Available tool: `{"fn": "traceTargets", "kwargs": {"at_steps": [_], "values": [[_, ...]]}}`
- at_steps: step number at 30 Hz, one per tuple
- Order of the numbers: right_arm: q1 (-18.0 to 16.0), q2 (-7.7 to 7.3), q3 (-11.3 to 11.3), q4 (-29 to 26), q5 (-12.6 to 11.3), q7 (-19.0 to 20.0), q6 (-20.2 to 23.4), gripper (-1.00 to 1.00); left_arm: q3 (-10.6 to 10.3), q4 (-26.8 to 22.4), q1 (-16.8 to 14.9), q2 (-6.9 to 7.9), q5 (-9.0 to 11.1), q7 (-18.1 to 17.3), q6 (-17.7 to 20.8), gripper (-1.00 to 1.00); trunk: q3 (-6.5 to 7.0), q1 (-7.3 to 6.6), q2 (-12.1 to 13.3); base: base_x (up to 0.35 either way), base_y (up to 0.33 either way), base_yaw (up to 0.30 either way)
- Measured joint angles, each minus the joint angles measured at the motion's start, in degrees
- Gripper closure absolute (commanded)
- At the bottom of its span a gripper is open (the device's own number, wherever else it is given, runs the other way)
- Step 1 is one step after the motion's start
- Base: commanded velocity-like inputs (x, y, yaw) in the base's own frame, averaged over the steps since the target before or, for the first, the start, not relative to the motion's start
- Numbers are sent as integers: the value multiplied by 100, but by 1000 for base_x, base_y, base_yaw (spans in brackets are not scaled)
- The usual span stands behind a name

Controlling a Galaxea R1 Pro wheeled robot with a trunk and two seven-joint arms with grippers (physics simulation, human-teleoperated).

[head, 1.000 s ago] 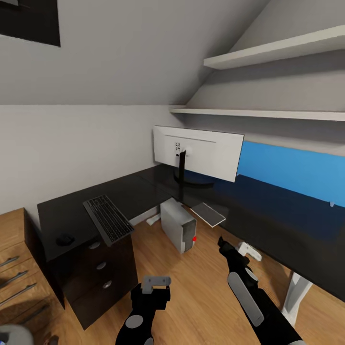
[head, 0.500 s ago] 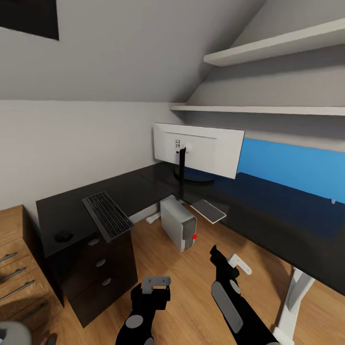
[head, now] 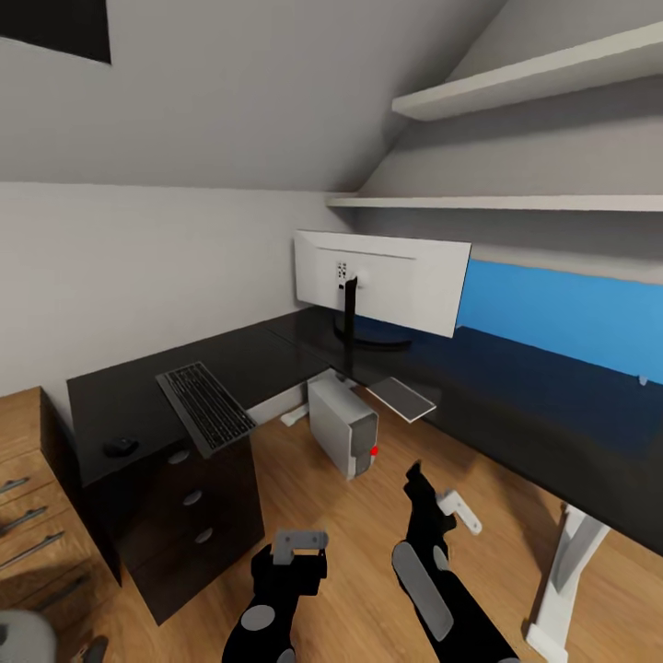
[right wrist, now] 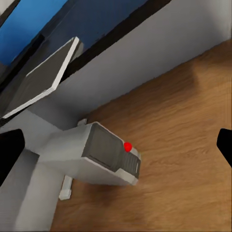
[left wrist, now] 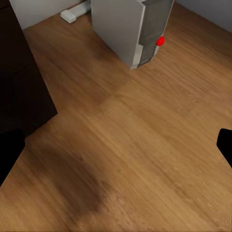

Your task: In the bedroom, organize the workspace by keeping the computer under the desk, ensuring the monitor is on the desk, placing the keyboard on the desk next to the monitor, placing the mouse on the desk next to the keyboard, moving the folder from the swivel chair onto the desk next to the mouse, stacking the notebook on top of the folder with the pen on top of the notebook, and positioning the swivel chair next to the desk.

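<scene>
Looking down from the head cam, the desk (head: 276, 364) runs in an L around the corner of the room, black top, with three drawers with round knobs on the near left end. The monitor (head: 382, 281) sits on the desk in the corner, white back facing the camera, its thin arm going down to a flat base. The keyboard (head: 204, 406) is on the left wing of the desk, hanging a bit over the front edge above the drawers, and the mouse (head: 121, 447) is further left on the same top, apart from the keyboard. The notebook (head: 402, 398) lies at the inner edge of the desk, sticking out past it, just right of the computer. The computer (head: 343, 427) stands on the wooden floor (head: 368, 543) in the crook of the desk, red dot on its front; both wrist cams catch it too (left wrist: 130, 29) (right wrist: 92, 154).

Both arms hang low over bare floor, well short of the desk. The left gripper (head: 300, 543) has its fingers spread, nothing between them. The right gripper (head: 442, 502) also has its fingers apart and empty. A blue wall panel (head: 571, 318) runs behind the desk on the right, with two white shelves (head: 516, 198) above, and a light wooden drawer unit (head: 23, 479) stands at far left.
</scene>
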Motion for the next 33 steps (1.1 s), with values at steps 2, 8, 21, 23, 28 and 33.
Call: {"fn": "traceTargets", "kwargs": {"at_steps": [2,8,21,23,28,33], "values": [[0,81,62,37,-9,72,-448,-100,10,-7,0,0,-3,1,0,-100,-36,44,-80,0,0,0],[1,222,328,219,-48,285,-1612,-100,68,-37,0,8,-8,3,0,-100,-144,176,-321,0,0,0],[0,270,497,305,-71,339,-2095,-100,286,-52,0,9,-10,1,0,-100,-270,330,-603,0,0,0],[0,270,524,305,-73,337,-2096,-100,295,-52,0,9,-10,2,0,-100,-270,330,-603,0,0,0],[2,270,668,340,-68,370,-2074,-100,308,-74,0,10,-10,-3,0,-100,-270,330,-603,0,0,0],[1,270,726,350,-108,373,-2021,-100,317,-91,0,16,-10,-5,0,-100,-270,330,-603,0,0,0]]}}
